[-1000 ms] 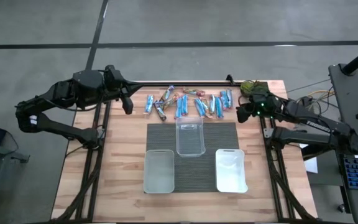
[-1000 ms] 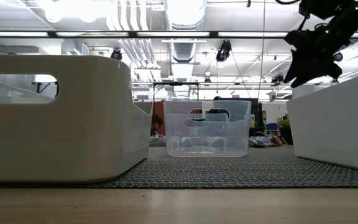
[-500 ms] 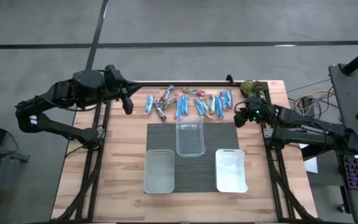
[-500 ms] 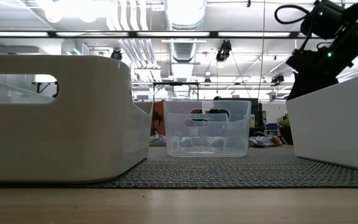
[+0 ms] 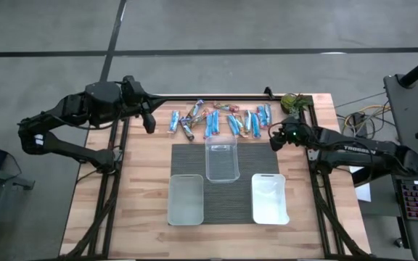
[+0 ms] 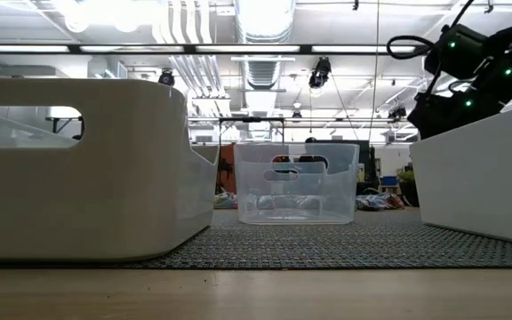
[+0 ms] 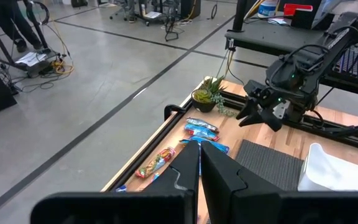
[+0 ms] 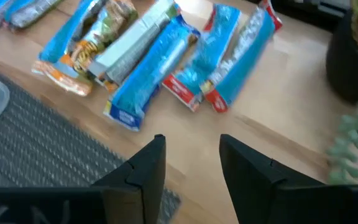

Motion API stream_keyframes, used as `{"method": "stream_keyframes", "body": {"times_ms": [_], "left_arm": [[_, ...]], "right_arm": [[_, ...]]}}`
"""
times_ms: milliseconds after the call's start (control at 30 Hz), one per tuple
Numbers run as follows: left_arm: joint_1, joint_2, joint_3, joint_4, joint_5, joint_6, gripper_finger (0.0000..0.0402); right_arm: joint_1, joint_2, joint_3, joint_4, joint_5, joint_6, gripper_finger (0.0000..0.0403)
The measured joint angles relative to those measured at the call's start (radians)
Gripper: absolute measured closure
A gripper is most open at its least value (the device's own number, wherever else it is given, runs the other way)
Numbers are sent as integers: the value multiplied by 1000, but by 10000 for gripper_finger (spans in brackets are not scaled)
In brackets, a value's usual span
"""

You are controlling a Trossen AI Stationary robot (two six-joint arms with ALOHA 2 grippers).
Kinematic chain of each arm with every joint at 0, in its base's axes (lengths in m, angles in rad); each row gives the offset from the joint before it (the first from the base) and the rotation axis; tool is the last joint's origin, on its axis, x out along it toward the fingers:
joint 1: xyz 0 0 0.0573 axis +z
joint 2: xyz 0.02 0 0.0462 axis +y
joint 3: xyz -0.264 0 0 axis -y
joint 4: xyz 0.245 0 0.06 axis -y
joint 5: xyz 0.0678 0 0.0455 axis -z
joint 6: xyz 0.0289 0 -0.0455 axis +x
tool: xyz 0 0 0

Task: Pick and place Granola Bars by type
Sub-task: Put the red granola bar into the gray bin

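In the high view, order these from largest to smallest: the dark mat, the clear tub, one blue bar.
1. Dark mat
2. Clear tub
3. Blue bar

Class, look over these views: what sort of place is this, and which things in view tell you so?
Probably a robotics lab or workshop. Exposed ceiling ducts show in the low view, a wide concrete floor runs past the wooden table, and cables trail across that floor by other equipment.

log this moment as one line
right end effector: open, empty, near bars | left end effector: shut, idle | tubs: empty
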Motion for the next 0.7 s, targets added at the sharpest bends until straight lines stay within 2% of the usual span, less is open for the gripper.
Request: {"method": "stream_keyframes", "body": {"times_ms": [200, 300, 567, 700], "left_arm": [[0, 0, 0, 0, 0, 7, 401], [0, 0, 0, 0, 0, 11, 401], [0, 0, 0, 0, -1, 34, 401], [0, 0, 0, 0, -1, 35, 401]], "right_arm": [[0, 60, -41, 183, 3, -4, 266], [-1, 92, -50, 207, 5, -4, 267], [-3, 197, -52, 237, 157, -30, 269], [-6, 249, -52, 287, 179, -42, 266]]}}
